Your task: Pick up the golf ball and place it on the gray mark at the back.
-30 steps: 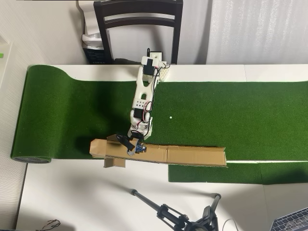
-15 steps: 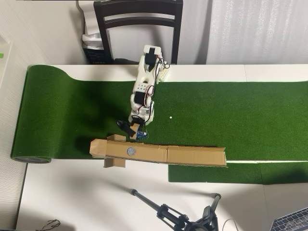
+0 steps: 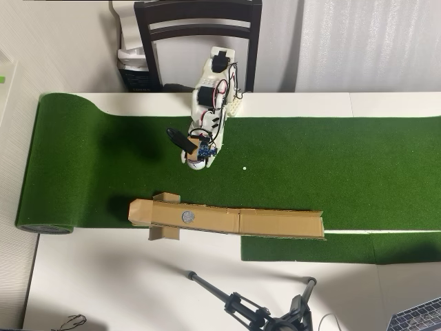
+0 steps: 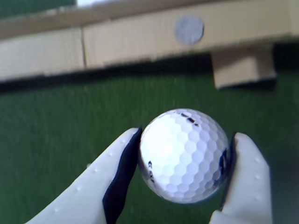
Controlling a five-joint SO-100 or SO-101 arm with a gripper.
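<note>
In the wrist view the white dimpled golf ball (image 4: 183, 155) sits between the two white fingers of my gripper (image 4: 188, 136), which is shut on it and holds it above the green turf. Ahead of it lies the gray mark (image 4: 189, 29), a flat round circle on the brown cardboard strip (image 4: 117, 42). In the overhead view my gripper (image 3: 193, 158) hangs over the turf close to the arm's base, well apart from the gray mark (image 3: 187, 216) on the cardboard (image 3: 275, 222). I can see the ball there, held in the gripper.
A tiny white dot (image 3: 244, 167) lies on the green turf (image 3: 344, 165) right of the gripper. A dark chair (image 3: 198, 34) stands behind the arm's base. A black tripod (image 3: 255, 310) lies on the white table below the cardboard. The turf's left end is rolled (image 3: 45, 227).
The arm has drawn back from the cardboard strip toward its base. The gripper that was over the gray mark now hangs over the turf, and the mark lies bare.
</note>
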